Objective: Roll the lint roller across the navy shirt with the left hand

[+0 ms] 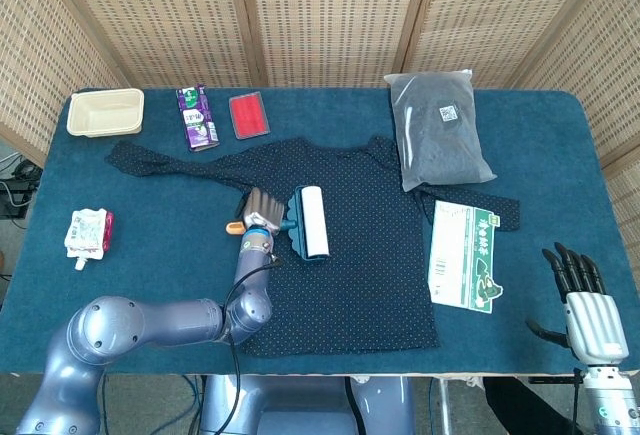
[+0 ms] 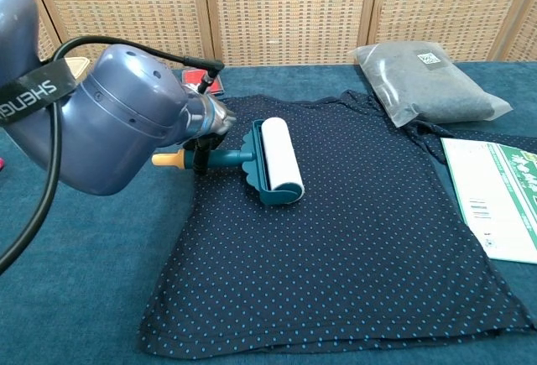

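Two hands show from the head view: the left hand [image 1: 262, 211] wraps its fingers round the handle so the lint roller [image 1: 309, 221] lies flat on the navy shirt [image 1: 345, 245]; the right hand [image 1: 585, 300] idles, fingers spread. Chest view: the roller's white drum is on the shirt's left half, already rolling across it.

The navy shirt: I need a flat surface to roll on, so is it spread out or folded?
Spread out. The navy shirt lies flat, both sleeves extended, lint roller on it.
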Tool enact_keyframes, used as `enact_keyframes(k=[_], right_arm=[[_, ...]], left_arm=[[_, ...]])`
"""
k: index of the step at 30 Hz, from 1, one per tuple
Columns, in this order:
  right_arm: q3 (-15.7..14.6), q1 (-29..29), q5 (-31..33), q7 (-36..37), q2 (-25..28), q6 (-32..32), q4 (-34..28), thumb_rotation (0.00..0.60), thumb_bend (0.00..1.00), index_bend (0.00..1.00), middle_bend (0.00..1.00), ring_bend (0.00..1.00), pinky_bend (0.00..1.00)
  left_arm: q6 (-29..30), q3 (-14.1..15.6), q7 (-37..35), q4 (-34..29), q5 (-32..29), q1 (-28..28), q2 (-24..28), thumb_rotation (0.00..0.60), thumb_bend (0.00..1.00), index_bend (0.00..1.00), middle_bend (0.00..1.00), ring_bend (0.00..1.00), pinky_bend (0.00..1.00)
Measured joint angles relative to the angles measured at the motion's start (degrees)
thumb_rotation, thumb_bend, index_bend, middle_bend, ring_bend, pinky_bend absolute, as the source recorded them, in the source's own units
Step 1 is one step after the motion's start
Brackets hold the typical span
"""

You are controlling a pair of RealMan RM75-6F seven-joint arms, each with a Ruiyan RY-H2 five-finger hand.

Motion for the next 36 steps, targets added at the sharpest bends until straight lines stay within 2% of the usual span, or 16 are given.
enact_keyframes(k=[10, 16, 22, 27, 32, 36], right_arm=[[-0.2, -0.1, -0.5, -0.7, 0.0, 0.4, -0.3, 0.6, 0.11, 0.0, 0.0, 0.0, 0.0], [-0.7, -0.1, -1.4, -1.4, -0.2, 0.5, -0.6, 0.6, 0.11, 0.0, 0.0, 0.0, 0.0], [-1.1, -0.2, -2.6, -2.4, -0.3, 1.4, -1.3, 0.6, 0.11, 0.0, 0.0, 0.0, 0.0], [-1.4, -0.4, -3.7, -3.2, -0.3, 2.0, -2.0, 0.6, 0.11, 0.0, 0.0, 0.0, 0.0], [-1.6, -0.6, -4.2, -4.0, -0.2, 2.6, -2.5, 0.6, 0.11, 0.0, 0.0, 0.0, 0.0], [-1.8, -0.7, -5.0, -4.6, -0.2, 3.1, -3.0, 0.6, 0.11, 0.0, 0.0, 0.0, 0.0]], left_arm=[[1.4, 0.5, 0.8, -1.7, 0.6, 2.4, 1.7, 0.6, 1.0, 0.93, 0.69, 0.59, 0.65], [2.6, 2.3, 0.0, -5.0, 1.9, 5.5, 5.6, 0.6, 1.0, 0.93, 0.7, 0.6, 0.65], [3.1, 4.7, -2.9, -11.1, 5.2, 9.5, 11.7, 0.6, 1.0, 0.93, 0.7, 0.6, 0.63], [2.9, 6.4, -9.3, -16.4, 12.1, 13.4, 17.4, 0.6, 1.0, 0.92, 0.69, 0.6, 0.61], [2.3, 7.7, -18.4, -20.2, 22.9, 17.8, 21.5, 0.6, 0.99, 0.89, 0.64, 0.6, 0.55], [2.3, 9.2, -24.9, -22.5, 31.6, 21.2, 24.4, 0.6, 0.88, 0.8, 0.57, 0.55, 0.51]])
